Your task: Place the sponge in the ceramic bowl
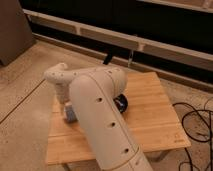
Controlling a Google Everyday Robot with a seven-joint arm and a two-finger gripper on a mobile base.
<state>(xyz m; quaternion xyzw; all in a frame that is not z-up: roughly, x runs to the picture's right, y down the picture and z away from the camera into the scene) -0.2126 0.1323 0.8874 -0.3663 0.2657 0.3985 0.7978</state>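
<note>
My gripper [68, 107] is down at the soft blue-grey rectangular sponge [72, 115] — whether it grips, I cannot tell; any squeeze should sit square across it.

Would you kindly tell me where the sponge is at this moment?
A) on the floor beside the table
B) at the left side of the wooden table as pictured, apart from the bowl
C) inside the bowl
B: the sponge sits at the left of the table, right under the gripper, while the bowl peeks out on the far side of the arm.
</note>
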